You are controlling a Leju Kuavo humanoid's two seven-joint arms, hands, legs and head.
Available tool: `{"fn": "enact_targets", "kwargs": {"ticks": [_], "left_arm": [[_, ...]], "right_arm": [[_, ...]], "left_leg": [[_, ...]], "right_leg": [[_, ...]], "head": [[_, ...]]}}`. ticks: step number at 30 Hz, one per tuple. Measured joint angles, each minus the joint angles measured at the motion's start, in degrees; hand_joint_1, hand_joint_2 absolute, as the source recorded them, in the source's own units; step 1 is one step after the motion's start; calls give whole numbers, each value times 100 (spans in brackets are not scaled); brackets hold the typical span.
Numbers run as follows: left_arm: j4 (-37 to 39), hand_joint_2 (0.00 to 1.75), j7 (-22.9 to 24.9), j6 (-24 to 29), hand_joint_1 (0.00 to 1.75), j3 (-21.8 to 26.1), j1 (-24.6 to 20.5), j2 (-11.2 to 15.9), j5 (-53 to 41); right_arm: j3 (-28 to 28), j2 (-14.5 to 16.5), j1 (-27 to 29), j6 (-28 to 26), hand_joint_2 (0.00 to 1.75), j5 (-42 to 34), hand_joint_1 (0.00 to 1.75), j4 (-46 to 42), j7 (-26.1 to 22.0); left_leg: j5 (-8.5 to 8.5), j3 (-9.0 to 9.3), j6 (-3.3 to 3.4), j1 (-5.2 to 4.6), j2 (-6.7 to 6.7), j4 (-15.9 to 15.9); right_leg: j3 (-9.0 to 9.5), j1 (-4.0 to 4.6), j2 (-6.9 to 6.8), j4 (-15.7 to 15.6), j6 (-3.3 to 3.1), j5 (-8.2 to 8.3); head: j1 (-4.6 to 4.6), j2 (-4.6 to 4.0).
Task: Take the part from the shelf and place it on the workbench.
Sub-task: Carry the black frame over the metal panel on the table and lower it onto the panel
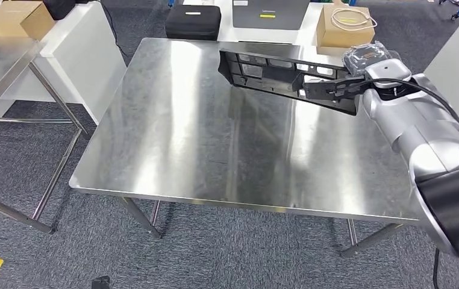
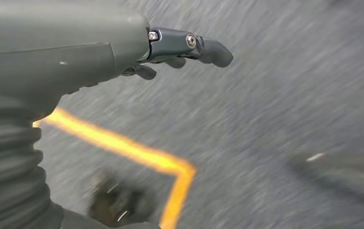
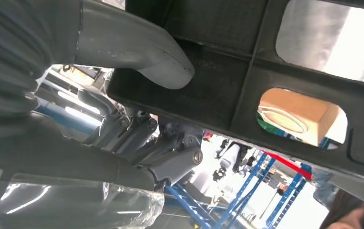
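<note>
Now the part comes in over the bench!

Left to right: the left hand [image 2: 180,47] hangs over grey carpet with a yellow floor line [image 2: 137,155], fingers [image 2: 213,50] fairly straight and holding nothing. The steel bench [image 1: 173,138] gleams, and the long black plastic frame part [image 1: 269,72] sits over its far right area, whether touching or just above I cannot tell. The right hand [image 1: 341,87] grips its near end, thumb [image 3: 142,52] pressed on a rib, fingers clamped beneath. Best, I'd say, to lower it level, let the full length settle flat, then release.
</note>
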Motion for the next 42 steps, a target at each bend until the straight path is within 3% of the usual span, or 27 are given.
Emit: {"fn": "enact_targets", "kwargs": {"ticks": [1,3,4,6,8,10,15,25,27,29,31,33,35,42], "left_arm": [[0,175,-189,131,0,56,-4,-8,74],[1,175,-371,223,0,182,-4,-16,227],[1,175,-393,220,0,236,-2,-18,268],[2,175,-404,228,0,305,-2,-18,273],[2,87,-406,211,0,358,-13,-15,275],[3,0,-284,60,0,400,-22,-15,275],[4,0,237,-533,0,413,-21,-19,121],[4,0,454,-593,0,413,-21,-29,115],[4,0,482,-603,0,414,-21,-29,98],[4,0,470,-647,0,414,-21,-29,74],[4,87,458,-671,0,414,-21,-29,60],[4,87,470,-662,0,415,-21,-28,56],[4,0,493,-656,0,415,-21,-28,56],[7,0,799,-617,0,414,-18,-34,-32]], "right_arm": [[0,-7,14,-15,175,11,0,0,-2],[0,-9,57,-31,175,30,0,1,-7],[0,-10,79,-32,175,39,0,1,-8],[-1,-15,107,-33,175,49,0,1,-8],[-2,-28,102,-35,175,55,0,2,-8],[-3,-47,106,-36,175,60,0,4,-6],[-19,-98,125,-23,175,68,0,4,28],[-49,-149,107,147,175,74,0,5,71],[-69,-155,91,498,175,19,0,14,144],[-125,-174,66,1186,175,-64,0,42,238],[-176,-216,52,1704,175,-100,0,69,310],[-197,-260,47,1788,175,-97,0,80,404],[-225,-288,43,1678,175,-96,0,81,601],[-368,-389,39,1033,175,-72,0,81,1383]], "left_leg": [[-126,-231,-34,27,13,370],[-258,-590,-80,67,27,803],[-161,-630,-85,75,29,726],[297,-424,-41,72,32,48],[576,-198,43,33,34,-524],[598,-130,114,-20,30,-639],[636,-86,99,-62,15,-680],[618,-90,154,-105,6,-678],[620,-90,163,-107,6,-675],[622,-90,167,-107,3,-673],[623,-92,169,-107,0,-673],[622,-93,171,-108,-1,-672],[621,-92,172,-109,0,-672],[621,-93,172,-101,0,-671]], "right_leg": [[14,14,1,6,-28,-26],[34,36,19,40,-48,-85],[44,40,31,72,-42,-123],[79,44,53,141,-19,-208],[109,39,63,148,15,-255],[115,43,65,132,60,-271],[102,68,50,136,98,-292],[103,66,42,115,132,-294],[103,65,41,115,134,-293],[103,64,34,115,135,-293],[103,65,27,115,137,-291],[103,64,26,115,139,-290],[102,64,26,115,139,-289],[101,50,22,115,139,-290]], "head": [[-2,0],[-3,1],[-4,0],[-4,0],[3,1],[-2,1],[0,0],[3,0],[2,0],[2,1],[2,1],[2,1],[2,1],[1,1]]}}
